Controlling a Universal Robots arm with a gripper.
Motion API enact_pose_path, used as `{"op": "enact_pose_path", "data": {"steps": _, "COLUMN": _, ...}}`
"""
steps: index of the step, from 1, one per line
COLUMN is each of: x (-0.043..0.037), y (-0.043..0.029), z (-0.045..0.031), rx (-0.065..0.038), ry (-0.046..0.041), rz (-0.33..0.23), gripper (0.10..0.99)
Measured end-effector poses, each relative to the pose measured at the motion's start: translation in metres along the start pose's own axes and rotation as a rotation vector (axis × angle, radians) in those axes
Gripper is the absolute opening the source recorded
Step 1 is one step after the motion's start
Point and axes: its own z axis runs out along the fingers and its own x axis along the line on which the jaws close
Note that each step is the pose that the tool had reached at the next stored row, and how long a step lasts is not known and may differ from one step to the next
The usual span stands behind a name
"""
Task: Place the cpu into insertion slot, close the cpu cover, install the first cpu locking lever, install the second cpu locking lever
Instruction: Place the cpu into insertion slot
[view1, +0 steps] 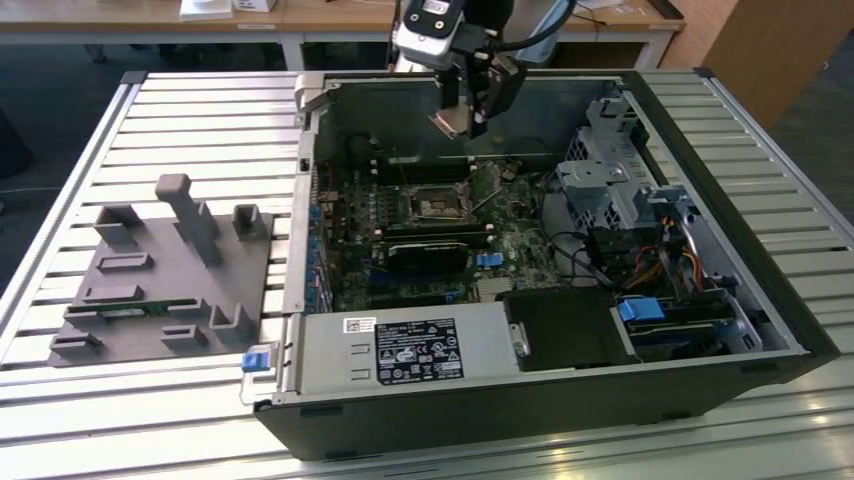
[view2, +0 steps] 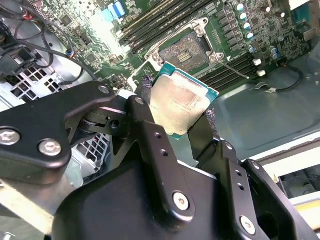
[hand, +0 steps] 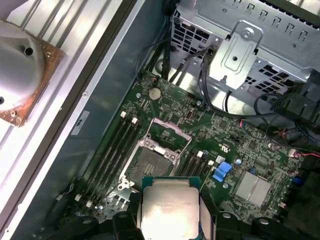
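The flat, square, silver-topped cpu (view2: 184, 102) is clamped between the two fingers of the black gripper (view2: 176, 107). It is held aloft, apart from the black-framed square insertion slot (view2: 192, 52) on the green motherboard (hand: 240, 150) inside the open black computer case (view1: 534, 400).

The silver-and-black robot arm (view1: 434, 25) comes down from the far side of the scene, about midway between the exterior view's left and right, with its wrist pointing downward. Its black two-fingered gripper (view1: 461, 122) hangs in the air, tipped slightly off vertical. In the second wrist view the black fingers (view2: 152, 135) press against opposite edges of the small flat square silver-topped cpu (view2: 182, 102), which sits tilted between their tips.
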Motion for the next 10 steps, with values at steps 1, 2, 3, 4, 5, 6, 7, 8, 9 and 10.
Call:
{"op": "enact_pose_path", "data": {"steps": 1, "x": 0.0, "y": 0.0, "z": 0.0, "rx": 0.0, "ry": -0.0004, "rz": 0.005, "gripper": 0.541}}
{"op": "enact_pose_path", "data": {"steps": 2, "x": 0.0, "y": 0.0, "z": 0.0001, "rx": 0.0, "ry": -0.0008, "rz": 0.009, "gripper": 0.541}}
{"op": "enact_pose_path", "data": {"steps": 3, "x": 0.0, "y": 0.0, "z": 0.0001, "rx": 0.0, "ry": -0.0013, "rz": 0.014, "gripper": 0.541}}
{"op": "enact_pose_path", "data": {"steps": 4, "x": 0.0, "y": 0.0, "z": 0.0001, "rx": 0.0, "ry": -0.0017, "rz": 0.019, "gripper": 0.541}}
{"op": "enact_pose_path", "data": {"steps": 5, "x": 0.0, "y": 0.0, "z": 0.0002, "rx": 0.0, "ry": -0.0021, "rz": 0.024, "gripper": 0.541}}
{"op": "enact_pose_path", "data": {"steps": 6, "x": 0.0, "y": 0.0, "z": 0.0002, "rx": -0.001, "ry": -0.0025, "rz": 0.028, "gripper": 0.541}}
{"op": "enact_pose_path", "data": {"steps": 7, "x": 0.0, "y": 0.0, "z": 0.0002, "rx": -0.001, "ry": -0.0029, "rz": 0.033, "gripper": 0.541}}
{"op": "enact_pose_path", "data": {"steps": 8, "x": 0.0, "y": -0.0001, "z": 0.0003, "rx": -0.001, "ry": -0.0033, "rz": 0.038, "gripper": 0.541}}
{"op": "enact_pose_path", "data": {"steps": 9, "x": 0.0, "y": -0.0001, "z": 0.0003, "rx": -0.001, "ry": -0.0038, "rz": 0.043, "gripper": 0.541}}
{"op": "enact_pose_path", "data": {"steps": 10, "x": 0.0, "y": -0.0001, "z": 0.0003, "rx": -0.001, "ry": -0.0042, "rz": 0.048, "gripper": 0.541}}
